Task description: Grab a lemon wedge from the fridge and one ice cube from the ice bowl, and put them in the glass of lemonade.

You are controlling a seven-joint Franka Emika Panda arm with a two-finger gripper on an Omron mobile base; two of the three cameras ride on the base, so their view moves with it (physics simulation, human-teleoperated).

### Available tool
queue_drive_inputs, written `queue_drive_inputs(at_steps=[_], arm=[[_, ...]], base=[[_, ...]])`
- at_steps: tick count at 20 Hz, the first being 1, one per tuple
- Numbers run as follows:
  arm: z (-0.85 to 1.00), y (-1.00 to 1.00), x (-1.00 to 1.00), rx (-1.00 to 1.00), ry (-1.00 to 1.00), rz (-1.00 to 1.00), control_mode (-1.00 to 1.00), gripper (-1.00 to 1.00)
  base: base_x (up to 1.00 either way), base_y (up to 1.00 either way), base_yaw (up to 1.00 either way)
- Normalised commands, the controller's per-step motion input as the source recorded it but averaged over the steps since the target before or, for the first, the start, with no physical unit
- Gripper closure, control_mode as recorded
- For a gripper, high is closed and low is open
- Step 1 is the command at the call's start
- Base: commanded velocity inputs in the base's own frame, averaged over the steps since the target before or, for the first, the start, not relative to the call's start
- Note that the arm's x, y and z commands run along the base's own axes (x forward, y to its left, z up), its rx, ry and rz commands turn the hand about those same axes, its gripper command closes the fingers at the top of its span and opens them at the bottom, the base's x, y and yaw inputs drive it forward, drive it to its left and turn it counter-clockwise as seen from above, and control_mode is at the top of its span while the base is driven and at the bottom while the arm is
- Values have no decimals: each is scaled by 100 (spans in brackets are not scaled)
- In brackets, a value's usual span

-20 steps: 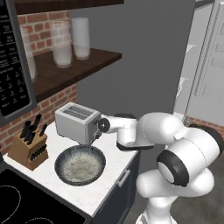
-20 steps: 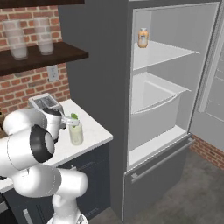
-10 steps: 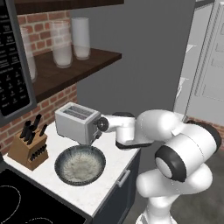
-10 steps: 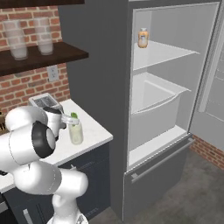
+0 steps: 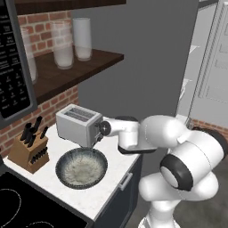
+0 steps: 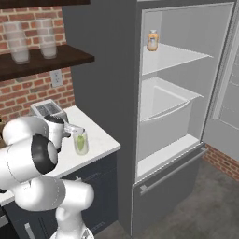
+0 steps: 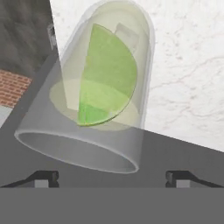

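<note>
From my left camera I count one knife block [image 5: 29, 149] at the counter's [image 5: 116, 167] far left, one ice bowl [image 5: 81, 166] near the front edge, one toaster [image 5: 77, 125] behind it, and three tall glasses [image 5: 71, 41] on the shelf. Bare counter lies right of the bowl. On my right camera, the glass of lemonade [image 6: 80, 141] stands near the counter's corner beside the fridge [image 6: 172, 107]. My gripper [image 7: 111, 178] stands wide, holding nothing; the lemon wedge [image 7: 106, 75] sits inside the glass.
</note>
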Motion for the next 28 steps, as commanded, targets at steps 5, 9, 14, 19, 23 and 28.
queue_drive_inputs(at_steps=[5,9,14,19,23,28], arm=[[39,0,-19,0,-2,0,-100,-100],[57,0,-49,0,-6,0,-100,-100],[49,0,-84,0,-2,0,-100,-100],[57,0,-100,4,-8,0,-100,-100],[88,0,-100,8,-20,0,-100,-100],[65,17,-82,7,-22,0,-100,-100]], base=[[0,0,0],[0,0,0],[0,0,0],[0,0,0],[0,0,0],[0,0,0]])
